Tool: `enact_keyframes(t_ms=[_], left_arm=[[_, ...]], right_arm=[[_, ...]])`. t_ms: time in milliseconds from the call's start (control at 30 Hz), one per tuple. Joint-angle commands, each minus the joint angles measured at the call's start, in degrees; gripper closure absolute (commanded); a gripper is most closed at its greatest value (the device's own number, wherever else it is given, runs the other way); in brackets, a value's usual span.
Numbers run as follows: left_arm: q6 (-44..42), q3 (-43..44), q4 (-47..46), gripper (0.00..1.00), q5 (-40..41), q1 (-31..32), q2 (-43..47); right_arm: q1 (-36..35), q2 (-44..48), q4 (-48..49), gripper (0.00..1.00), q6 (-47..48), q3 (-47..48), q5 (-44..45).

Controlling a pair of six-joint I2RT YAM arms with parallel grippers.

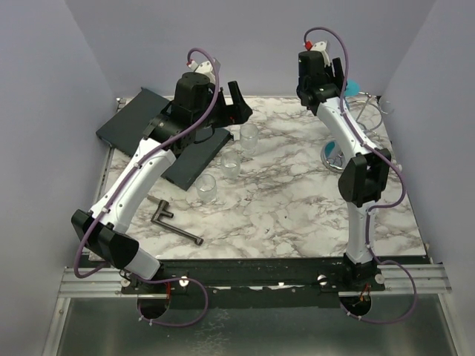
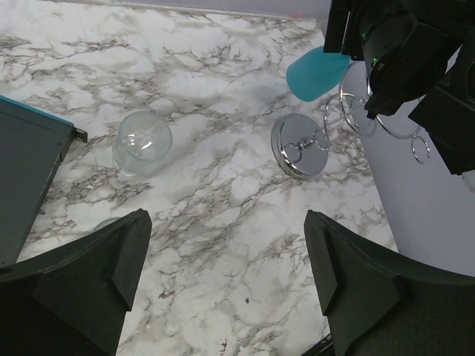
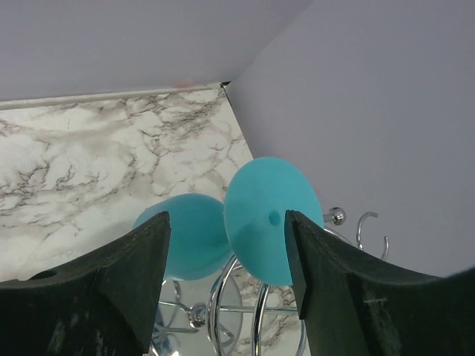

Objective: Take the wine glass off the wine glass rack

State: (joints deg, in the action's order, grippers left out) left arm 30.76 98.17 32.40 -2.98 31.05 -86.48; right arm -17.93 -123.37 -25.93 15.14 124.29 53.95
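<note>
Teal wine glass [image 3: 271,219] hangs upside down off the chrome rack [image 2: 300,144] near the far right corner of the worktop [image 1: 297,208], foot up and bowl down. My right tool [image 3: 226,222] sits over it with its jaws apart, one finger on each side of the foot. From the wrist view I can't tell if either pad is actually touching. Left tool [image 2: 226,219] is wide open with nothing in it, hovering over the middle of the worktop.

What worries me: the rack looks light on its small round base. If I pull sideways before the stem is free of the wire loop, I reckon the whole stand tips or gets dragged along. Pinching the flat foot edge-on could also let it squirt out. The side wall [image 1: 438,111] is close beside the rack too, so there's little room to swing out that way.

Surface is white marble with grey veining, probably slick. Three clear tumblers [image 1: 231,165] stand left of centre, a dark tray [image 1: 141,122] sits at the far left corner, and a metal T-handle [image 1: 167,215] lies toward the near left. Pale lavender walls box in three sides.
</note>
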Motion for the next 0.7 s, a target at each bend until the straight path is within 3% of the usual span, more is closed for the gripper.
enact_keyframes(t_ms=[0,667], left_arm=[[-0.51,-0.99,-1.79,0.08,-0.94,-1.03,2.61],[0.17,-2.63,-2.95,0.08,-3.61,-3.35,3.84]], right_arm=[[-0.21,-0.87,4.47,0.32,3.50,-1.56,3.25],[1.53,1.25,12.11,0.50,9.21,-7.16,5.76]])
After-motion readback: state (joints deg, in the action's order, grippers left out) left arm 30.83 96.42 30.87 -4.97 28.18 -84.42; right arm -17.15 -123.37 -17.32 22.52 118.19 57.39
